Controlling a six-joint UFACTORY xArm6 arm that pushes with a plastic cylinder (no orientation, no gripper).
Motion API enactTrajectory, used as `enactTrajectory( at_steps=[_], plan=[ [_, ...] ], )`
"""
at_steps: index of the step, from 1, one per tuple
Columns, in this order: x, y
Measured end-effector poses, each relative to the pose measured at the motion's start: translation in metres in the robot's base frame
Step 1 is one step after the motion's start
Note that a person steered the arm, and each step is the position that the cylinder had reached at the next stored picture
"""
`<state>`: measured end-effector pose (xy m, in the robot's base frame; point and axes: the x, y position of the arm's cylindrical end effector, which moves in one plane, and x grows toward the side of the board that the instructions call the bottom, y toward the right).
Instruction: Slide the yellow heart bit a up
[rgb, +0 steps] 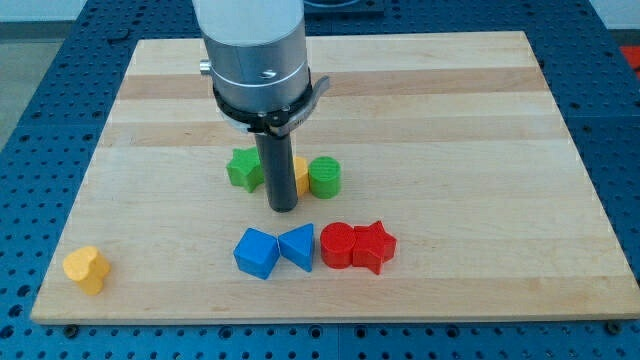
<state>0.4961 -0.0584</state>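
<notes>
The yellow heart (87, 268) lies near the board's bottom left corner. My tip (283, 207) rests on the board near the middle, far to the right of the heart and apart from it. It stands just in front of a yellow block (301, 175), which the rod mostly hides. A green star (244, 169) is to the tip's upper left and a green cylinder (325, 177) to its upper right.
A blue cube (257, 252), a blue triangle (298, 246), a red cylinder (337, 245) and a red star (374, 246) sit in a row below the tip. The wooden board (450, 120) ends close to the heart on the left and bottom.
</notes>
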Motion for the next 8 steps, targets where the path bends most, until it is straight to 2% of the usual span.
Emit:
enactTrajectory(
  at_steps=[1,2,4,5,6,8],
  plan=[
    [0.002,-0.017],
    [0.003,-0.073],
    [0.005,-0.24],
    [0.013,-0.247],
    [0.056,-0.246],
    [0.102,-0.244]
  ],
)
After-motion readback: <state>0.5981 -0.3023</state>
